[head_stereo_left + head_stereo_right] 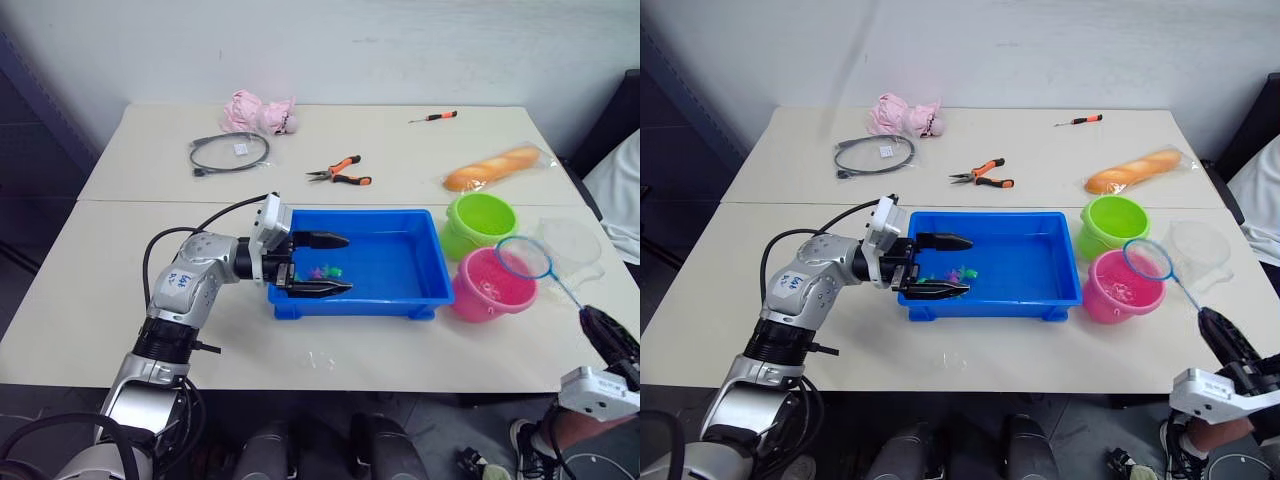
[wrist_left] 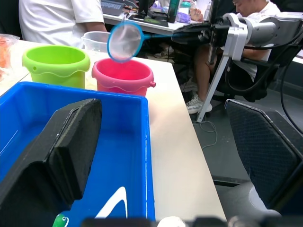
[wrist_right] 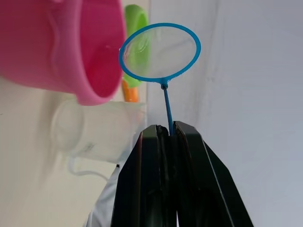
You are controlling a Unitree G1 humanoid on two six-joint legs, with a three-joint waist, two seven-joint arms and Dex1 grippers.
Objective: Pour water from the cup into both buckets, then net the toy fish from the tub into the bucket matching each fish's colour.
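Note:
The blue tub (image 1: 380, 301) sits mid-table with tiny pink and green toy fish (image 1: 325, 270) at its left end. My left gripper (image 1: 335, 265) is open over that end, both fingers in the air above the tub, the fish below them. The lime green bucket (image 1: 482, 222) and the pink bucket (image 1: 490, 290) stand right of the tub. My right gripper (image 1: 605, 330) is shut on the net's thin handle. The net's blue hoop (image 1: 523, 258) hovers above the pink bucket. The clear cup (image 1: 572, 242) stands right of the buckets.
Orange-handled pliers (image 1: 340, 175), a coiled grey cable (image 1: 230, 153), a pink soft toy (image 1: 258, 112), a small screwdriver (image 1: 433, 117) and a bagged bread loaf (image 1: 492, 168) lie on the far half of the table. A person in white (image 1: 620, 190) sits at the right edge.

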